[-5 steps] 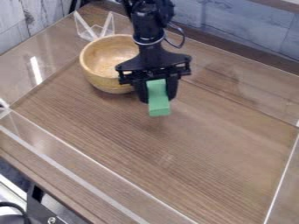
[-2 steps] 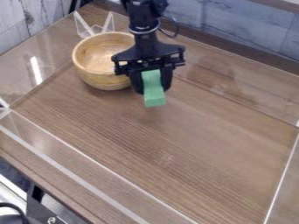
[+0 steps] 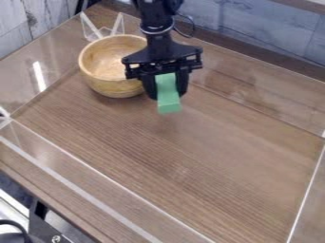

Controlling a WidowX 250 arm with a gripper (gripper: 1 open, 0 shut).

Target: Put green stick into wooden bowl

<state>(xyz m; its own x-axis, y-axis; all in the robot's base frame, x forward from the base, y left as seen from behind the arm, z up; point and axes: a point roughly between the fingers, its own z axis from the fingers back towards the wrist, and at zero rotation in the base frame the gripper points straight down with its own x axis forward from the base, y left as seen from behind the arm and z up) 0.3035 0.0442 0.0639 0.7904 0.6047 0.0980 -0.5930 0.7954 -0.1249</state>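
The green stick (image 3: 169, 99) hangs nearly upright between the black fingers of my gripper (image 3: 166, 84), which points straight down and is shut on the stick's upper part. The stick's lower end is close to the tabletop; whether it touches I cannot tell. The wooden bowl (image 3: 108, 65) stands just left of the gripper, round, light tan and empty. Its right rim is partly hidden behind the gripper's left finger (image 3: 137, 72). The stick is outside the bowl, beside its right wall.
A brown wood-grain tabletop (image 3: 191, 161) is fenced by low clear plastic walls (image 3: 38, 152). A small clear plastic stand (image 3: 91, 28) sits behind the bowl. A grey plank wall runs along the back.
The gripper with the stick has shifted slightly left and back, and the bowl sits a little further left than a second ago. Over the last half second only the gripper and stick moved, very slightly.
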